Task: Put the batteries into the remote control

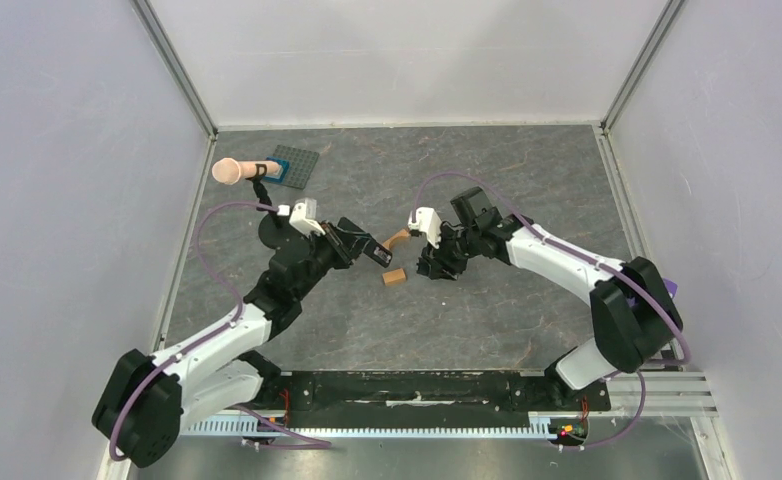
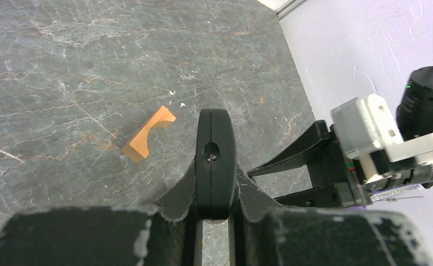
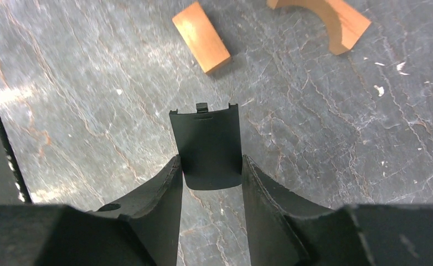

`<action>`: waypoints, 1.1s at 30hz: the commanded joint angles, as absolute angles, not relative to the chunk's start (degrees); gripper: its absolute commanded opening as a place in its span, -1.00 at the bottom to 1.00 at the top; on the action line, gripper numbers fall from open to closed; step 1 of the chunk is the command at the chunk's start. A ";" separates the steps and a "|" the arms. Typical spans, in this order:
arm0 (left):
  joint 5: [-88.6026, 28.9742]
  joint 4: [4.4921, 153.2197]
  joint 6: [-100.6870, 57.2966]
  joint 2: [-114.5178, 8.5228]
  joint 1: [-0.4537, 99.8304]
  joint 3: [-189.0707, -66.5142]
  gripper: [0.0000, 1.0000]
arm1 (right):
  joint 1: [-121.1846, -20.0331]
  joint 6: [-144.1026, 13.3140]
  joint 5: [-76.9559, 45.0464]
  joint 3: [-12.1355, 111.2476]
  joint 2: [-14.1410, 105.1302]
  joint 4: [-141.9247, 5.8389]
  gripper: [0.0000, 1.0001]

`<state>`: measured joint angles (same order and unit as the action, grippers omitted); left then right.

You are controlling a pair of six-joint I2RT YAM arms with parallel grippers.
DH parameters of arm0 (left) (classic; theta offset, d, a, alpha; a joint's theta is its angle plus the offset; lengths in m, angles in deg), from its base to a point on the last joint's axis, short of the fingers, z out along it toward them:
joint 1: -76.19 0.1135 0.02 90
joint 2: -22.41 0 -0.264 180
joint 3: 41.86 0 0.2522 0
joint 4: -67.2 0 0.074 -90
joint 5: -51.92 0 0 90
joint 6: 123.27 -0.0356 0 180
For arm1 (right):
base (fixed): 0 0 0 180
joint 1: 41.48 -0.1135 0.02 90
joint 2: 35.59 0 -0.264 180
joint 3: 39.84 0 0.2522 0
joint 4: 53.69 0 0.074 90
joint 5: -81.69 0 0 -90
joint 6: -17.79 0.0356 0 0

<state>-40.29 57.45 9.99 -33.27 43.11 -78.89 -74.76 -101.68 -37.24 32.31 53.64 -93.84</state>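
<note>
My left gripper point(image 2: 215, 195) is shut on the black remote control point(image 2: 215, 158), which shows end-on in the left wrist view, held above the table. In the top view this gripper point(image 1: 373, 250) is near the table's middle. My right gripper point(image 3: 210, 176) is shut on a short black battery cover point(image 3: 207, 145) with a small tab at its far edge, held above the table. In the top view the right gripper point(image 1: 430, 262) faces the left one, a short gap apart. No batteries show in any view.
An orange block point(image 1: 395, 277) lies between the grippers, also in the right wrist view point(image 3: 201, 36). An orange arch piece point(image 1: 399, 238) lies beside it, also in both wrist views point(image 2: 148, 136) point(image 3: 330, 19). A beige cylinder point(image 1: 229, 171) and a grey plate point(image 1: 295, 166) sit at the back left.
</note>
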 commanded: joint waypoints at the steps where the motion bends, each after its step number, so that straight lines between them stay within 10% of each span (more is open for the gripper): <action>1: -38.32 47.47 5.72 -36.21 43.32 -79.39 -0.96 | -75.47 -90.81 -38.04 29.64 48.85 -83.19 -0.31; 33: -33.63 43.07 0.60 -44.53 38.75 -82.81 -0.96 | -83.67 -73.18 -28.41 26.59 46.48 -69.81 -0.35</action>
<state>-33.41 46.06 2.25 -44.62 39.09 -80.40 -83.04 -73.44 -29.50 24.90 45.95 -71.31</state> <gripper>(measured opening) 0.206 0.414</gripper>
